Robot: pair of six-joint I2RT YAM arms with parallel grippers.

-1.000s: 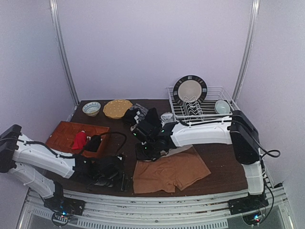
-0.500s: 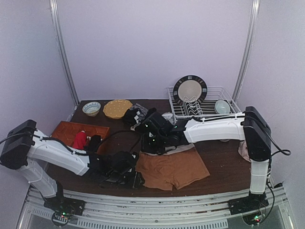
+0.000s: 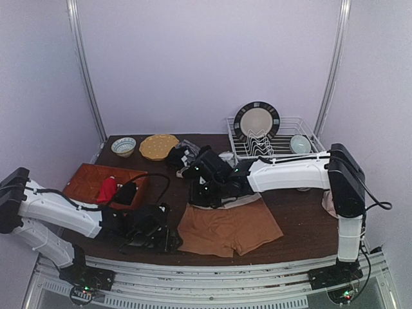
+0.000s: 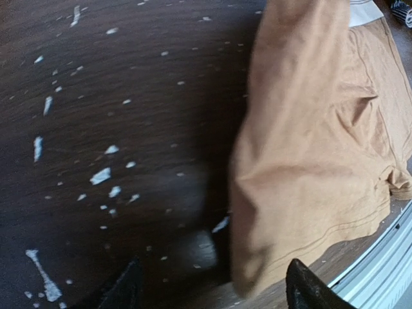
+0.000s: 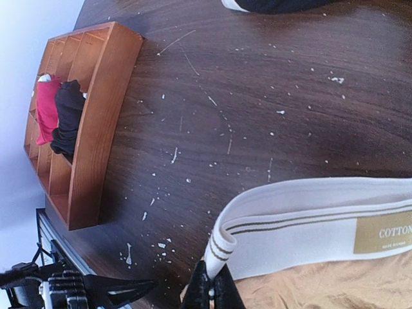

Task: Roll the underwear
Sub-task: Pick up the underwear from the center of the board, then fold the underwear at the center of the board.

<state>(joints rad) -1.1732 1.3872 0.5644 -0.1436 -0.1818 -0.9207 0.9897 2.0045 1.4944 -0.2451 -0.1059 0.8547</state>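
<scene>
You have no rolling done yet: tan underwear (image 3: 230,228) lies flat, right gripper (image 5: 212,286) pinching its waistband (image 5: 309,228), left gripper (image 4: 215,293) spread wide beside its hem.

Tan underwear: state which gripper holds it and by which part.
The right gripper holds the tan underwear, jaws shut on a corner of its white waistband. The left gripper is open at the leg hem, gripping nothing.

The dark brown wooden table (image 3: 302,212), flecked with white scuffs, carried tan-brown cloth underwear (image 3: 232,228) spread flat at its near middle. An orange-brown wooden divider tray (image 3: 90,180) sat at the left. A small blue-patterned bowl (image 3: 123,146), a yellow dotted plate (image 3: 158,146), a heap of dark clothes (image 3: 183,156) and a white wire dish rack (image 3: 254,153) lined the far side.
</scene>
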